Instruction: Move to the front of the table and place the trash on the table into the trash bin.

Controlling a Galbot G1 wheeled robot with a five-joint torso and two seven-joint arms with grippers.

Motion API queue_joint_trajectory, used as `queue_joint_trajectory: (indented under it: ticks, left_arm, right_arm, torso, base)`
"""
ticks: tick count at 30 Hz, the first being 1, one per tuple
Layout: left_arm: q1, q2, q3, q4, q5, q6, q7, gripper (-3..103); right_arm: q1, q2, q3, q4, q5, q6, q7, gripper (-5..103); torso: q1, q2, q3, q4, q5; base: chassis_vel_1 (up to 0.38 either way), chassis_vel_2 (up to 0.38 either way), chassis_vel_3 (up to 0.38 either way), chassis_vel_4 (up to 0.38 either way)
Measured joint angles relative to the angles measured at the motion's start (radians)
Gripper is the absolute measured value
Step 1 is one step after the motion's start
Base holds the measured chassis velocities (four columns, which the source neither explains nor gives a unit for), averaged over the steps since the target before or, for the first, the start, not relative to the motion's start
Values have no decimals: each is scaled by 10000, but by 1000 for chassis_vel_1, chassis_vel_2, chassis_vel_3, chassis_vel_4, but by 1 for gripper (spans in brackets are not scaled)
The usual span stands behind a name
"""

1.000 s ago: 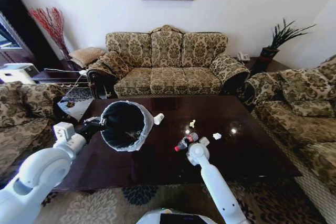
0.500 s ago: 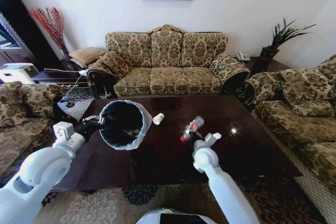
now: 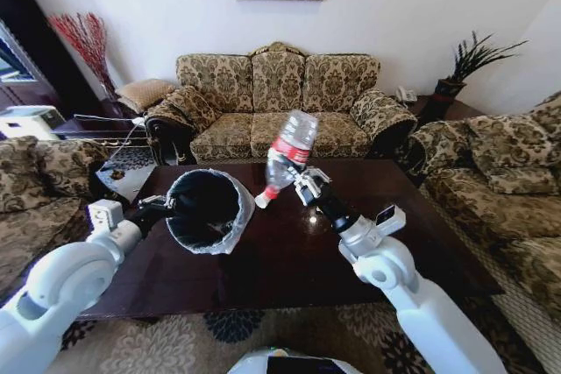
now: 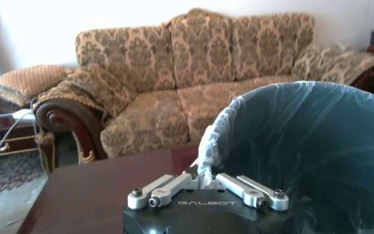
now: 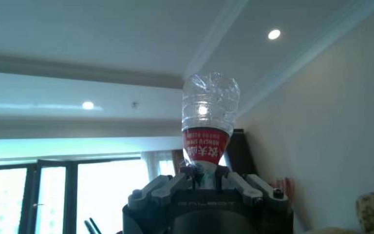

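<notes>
Right claw (image 3: 301, 183), clamped on the clear plastic bottle (image 3: 289, 153), has risen off the bench (image 3: 289, 260) to frame centre, bottle base tilting upward. Left claw (image 3: 162, 208) is gripping the trash bin (image 3: 208, 209) rim, left of centre. Judgement: pickup succeeded; deposit outstanding. White paper cup (image 3: 262, 200) is remaining on bench.

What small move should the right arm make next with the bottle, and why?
Probably swing the bottle leftward until it hangs over the trash bin's open mouth. The right gripper is shut on the bottle's lower part, holding it raised above the table and off to one side of the bin, which the left gripper holds by its rim, tilted toward it.
</notes>
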Motion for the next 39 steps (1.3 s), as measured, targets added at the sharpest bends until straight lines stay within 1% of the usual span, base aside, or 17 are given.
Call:
queue_joint_trajectory:
  ticks: [1,2,6,8,9,11,12,16,21,26,28,30,32,34,35,38,39]
  left_arm:
    - [0,0,0,0,0,0,0,1]
    - [32,115,-31,-24,-215,186,-191,1]
    - [212,262,-167,-167,-837,535,-416,1]
    - [226,281,-167,-190,-934,580,-449,1]
    - [251,319,-169,-229,-1090,636,-518,1]
    - [294,601,-235,-288,-1427,733,-620,1]
    - [294,601,-235,-288,-1427,733,-620,1]
    - [157,1525,-197,-198,-2093,798,-666,1]
    - [214,1831,-349,-347,-2760,905,-870,1]
    - [205,1975,-403,-448,-3048,955,-973,1]
    - [188,2028,-405,-448,-3081,957,-990,1]
    - [176,2060,-400,-448,-3087,957,-993,1]
    - [171,2061,-391,-448,-3086,957,-993,1]
    - [164,2046,-358,-449,-3070,955,-993,1]
    - [164,2046,-358,-449,-3070,955,-993,1]
    - [149,2007,-340,-475,-3049,951,-987,1]
    - [149,2007,-340,-475,-3049,951,-987,1]
  right_arm:
    - [0,0,0,0,0,0,0,14]
    - [417,19,-410,-119,42,-45,-242,14]
    - [1715,362,-1708,-826,-165,-60,-528,14]
    - [1847,405,-1839,-910,-208,-60,-546,14]
    - [2122,489,-2096,-1110,-336,-59,-606,12]
    - [2670,590,-2502,-1499,-690,-24,-753,12]
    - [2670,590,-2502,-1499,-690,-24,-753,12]
    - [3185,654,-2734,-1924,-1346,153,-753,12]
    - [3454,699,-2956,-2389,-1657,388,-811,12]
    - [3498,734,-3109,-2607,-1884,561,-812,14]
    - [3504,743,-3134,-2697,-2049,647,-815,15]
    - [3500,761,-3151,-2761,-2144,717,-798,25]
    - [3494,761,-3151,-2769,-2150,729,-786,25]
    - [3487,761,-3151,-2779,-2151,741,-771,35]
    - [3487,761,-3151,-2779,-2151,741,-771,35]
    - [3483,765,-3169,-2789,-2130,745,-734,51]
    - [3483,765,-3169,-2789,-2130,745,-734,51]
  torso:
    - [0,0,0,0,0]
    - [0,0,0,1,-2]
    - [0,0,0,5,-3]
    - [0,0,0,4,-3]
    - [0,0,0,3,-3]
    - [0,0,0,6,-4]
    - [0,0,0,6,-4]
    - [1,0,0,-5,-1]
    - [1,-1,1,2,0]
    - [0,0,0,2,-2]
    - [0,0,0,2,-2]
    - [1,0,0,0,-1]
    - [1,0,1,0,-2]
    - [0,0,0,1,-2]
    - [0,0,0,1,-2]
    - [0,0,-1,1,-2]
    - [0,0,-1,1,-2]
  base:
    - [0,0,0,0]
    - [0,0,0,0]
    - [0,0,0,0]
    - [0,0,0,0]
    - [0,0,0,0]
    - [0,0,0,0]
    - [0,0,0,0]
    - [0,0,0,0]
    - [0,0,0,0]
    - [0,0,0,0]
    - [0,0,0,0]
    - [0,0,0,0]
    - [0,0,0,0]
    - [0,0,0,0]
    - [0,0,0,0]
    - [0,0,0,0]
    - [0,0,0,0]
